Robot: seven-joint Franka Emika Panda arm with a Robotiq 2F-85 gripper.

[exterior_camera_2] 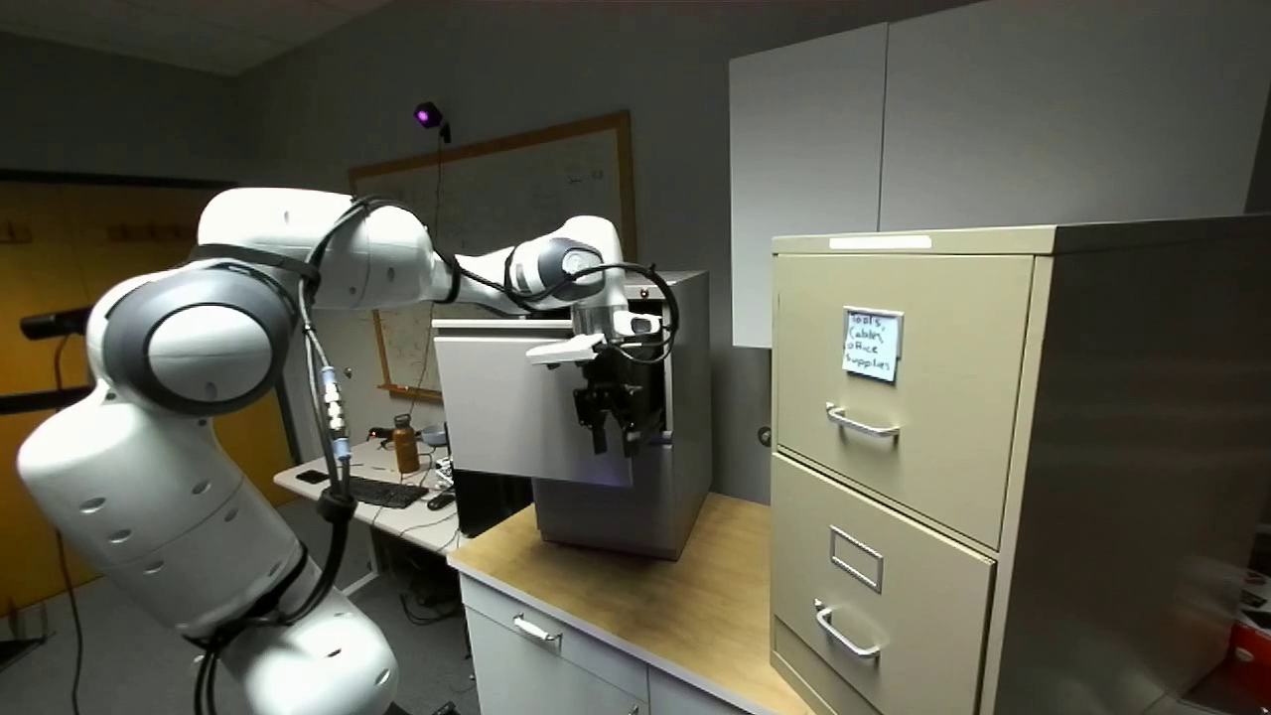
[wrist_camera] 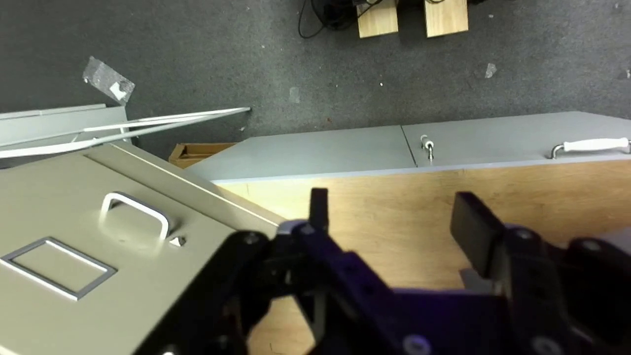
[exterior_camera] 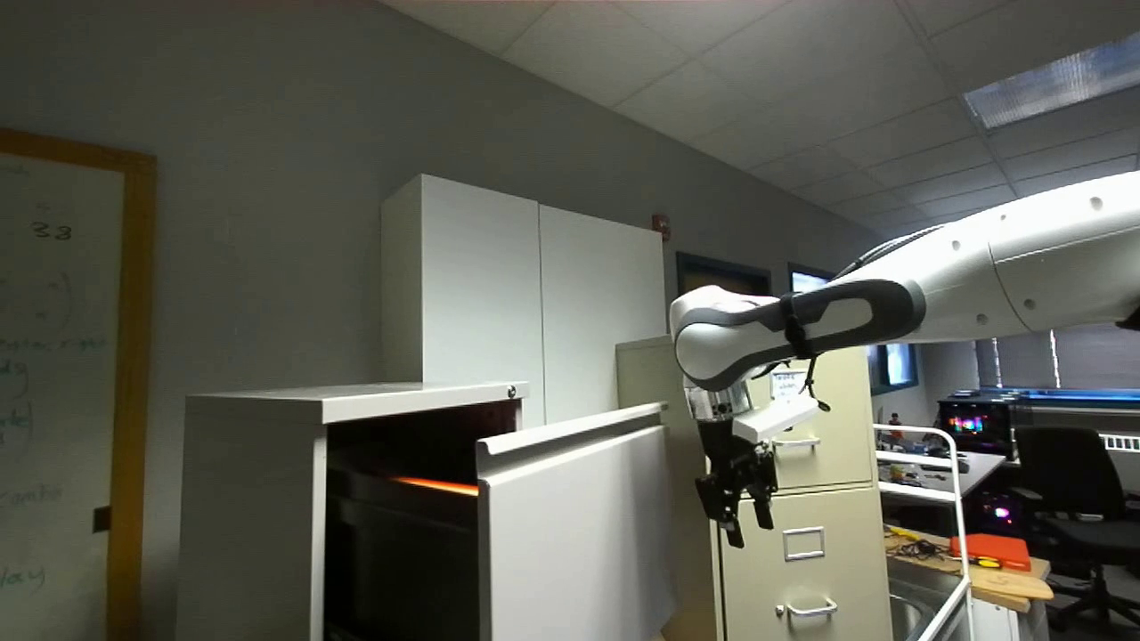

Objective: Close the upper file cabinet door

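The upper file cabinet door (exterior_camera: 574, 543) is a wide flat white panel, standing pulled out from the white cabinet (exterior_camera: 249, 507), with a dark interior and an orange strip behind it. It also shows in an exterior view (exterior_camera_2: 516, 402), with the cabinet (exterior_camera_2: 690, 397) behind. My gripper (exterior_camera: 750, 530) points down beside the panel's end, on the beige cabinet's side. In an exterior view the gripper (exterior_camera_2: 616, 447) overlaps the panel's right end; I see no clear contact. In the wrist view the gripper (wrist_camera: 389, 204) is open and empty above the wooden counter; the door cannot be made out there.
The beige cabinet (exterior_camera_2: 894, 526) with handled drawers stands close by; it also shows in the wrist view (wrist_camera: 148, 266). The wooden counter (exterior_camera_2: 616, 576) carries the white cabinet. A white two-door cupboard (exterior_camera: 597, 312) hangs behind. A white cart rail (exterior_camera: 960, 516) stands beyond the beige cabinet.
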